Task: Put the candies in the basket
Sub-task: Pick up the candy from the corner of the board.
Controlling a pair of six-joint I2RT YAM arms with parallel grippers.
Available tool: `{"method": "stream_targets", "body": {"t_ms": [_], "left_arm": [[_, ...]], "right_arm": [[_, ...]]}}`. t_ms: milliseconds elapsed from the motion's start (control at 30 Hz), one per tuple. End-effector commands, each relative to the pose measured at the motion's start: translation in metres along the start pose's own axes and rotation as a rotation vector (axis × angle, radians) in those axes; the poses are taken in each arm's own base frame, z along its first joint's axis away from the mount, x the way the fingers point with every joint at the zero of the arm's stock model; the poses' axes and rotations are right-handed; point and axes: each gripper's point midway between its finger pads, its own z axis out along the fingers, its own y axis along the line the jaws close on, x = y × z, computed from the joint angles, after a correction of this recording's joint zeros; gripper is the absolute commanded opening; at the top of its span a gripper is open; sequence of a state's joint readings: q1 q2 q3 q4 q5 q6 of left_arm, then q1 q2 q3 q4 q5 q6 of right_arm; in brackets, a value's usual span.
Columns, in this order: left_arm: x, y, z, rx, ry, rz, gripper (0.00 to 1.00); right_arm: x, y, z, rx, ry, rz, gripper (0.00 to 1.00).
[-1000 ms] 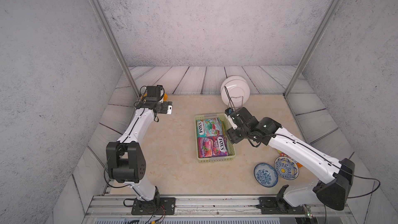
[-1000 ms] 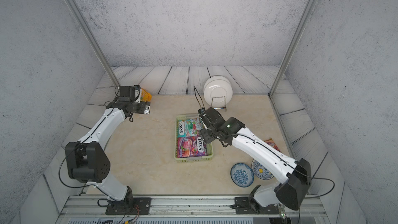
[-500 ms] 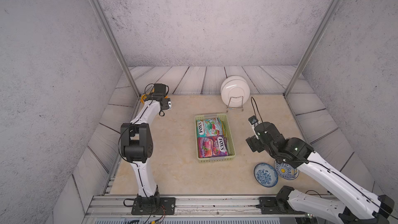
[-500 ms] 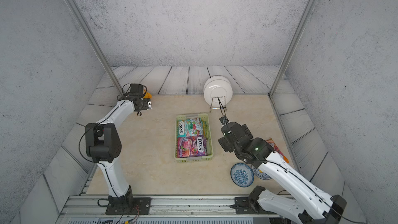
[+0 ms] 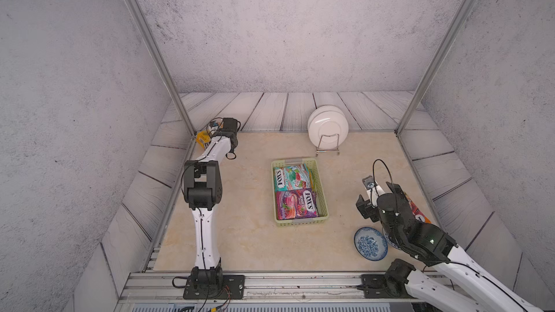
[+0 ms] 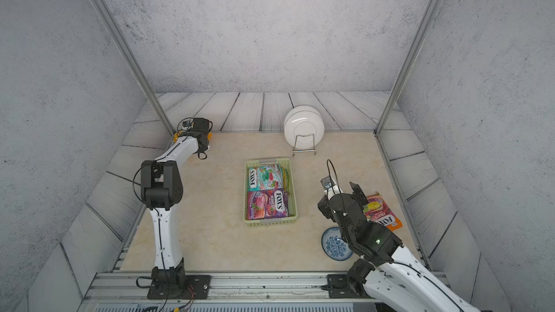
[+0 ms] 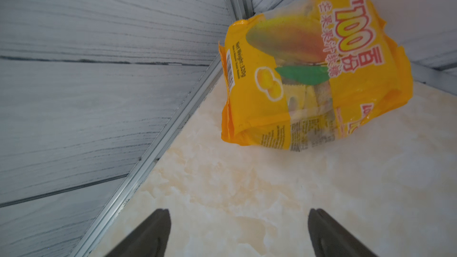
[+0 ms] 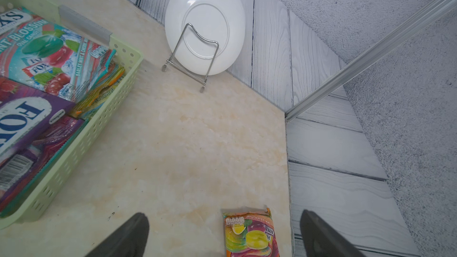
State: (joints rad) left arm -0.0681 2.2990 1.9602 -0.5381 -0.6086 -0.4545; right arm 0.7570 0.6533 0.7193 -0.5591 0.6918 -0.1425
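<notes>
Left fingers [image 7: 148,238] spread before glossy, puffy yellow bag [image 7: 309,82].

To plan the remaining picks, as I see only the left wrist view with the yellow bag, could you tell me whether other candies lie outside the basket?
Observer: Yes, one orange packet lies flat on the table near its right edge.
Operator: Is the right claw holding it?
Observer: No, the right claw is open close by it, gripping nothing.
Operator: What is in the basket already?
Observer: The basket holds a teal packet at its far end and a purple packet at the near end.
</notes>
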Motion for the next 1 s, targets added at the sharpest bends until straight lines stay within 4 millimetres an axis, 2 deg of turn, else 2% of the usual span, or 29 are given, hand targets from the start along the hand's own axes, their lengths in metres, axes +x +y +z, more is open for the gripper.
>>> {"method": "stream_targets", "body": {"t_ms": [0,167,333,567,733,833,867,967], "left_arm": [[-0.014,-0.005,0.013,-0.033,-0.034,-0.028,0.97],[-0.01,-0.005,0.036,-0.06,-0.019,-0.008,0.98],[0.013,0.001,0.078,0.004,0.114,-0.062,0.98],[0.008,-0.005,0.106,0.13,0.17,-0.118,0.98],[0.008,-0.013,0.118,0.242,0.201,-0.147,0.98],[0.007,-0.017,0.123,0.286,0.209,-0.158,0.82],[0.007,-0.018,0.122,0.288,0.209,-0.159,0.74],[0.006,-0.018,0.122,0.295,0.209,-0.161,0.42]], "right_arm": [[-0.007,-0.004,0.004,0.037,-0.026,0.005,1.0],[-0.005,-0.002,0.007,0.04,-0.015,-0.008,1.0],[-0.005,0.001,0.01,0.036,-0.01,-0.013,1.0],[-0.002,0.009,0.019,0.025,0.04,-0.043,1.0],[0.001,0.013,0.023,0.024,0.075,-0.069,1.0],[0.002,0.013,0.024,0.028,0.079,-0.071,1.0],[0.002,0.013,0.025,0.03,0.086,-0.074,1.0],[0.004,0.015,0.027,0.028,0.095,-0.083,1.0]]}}
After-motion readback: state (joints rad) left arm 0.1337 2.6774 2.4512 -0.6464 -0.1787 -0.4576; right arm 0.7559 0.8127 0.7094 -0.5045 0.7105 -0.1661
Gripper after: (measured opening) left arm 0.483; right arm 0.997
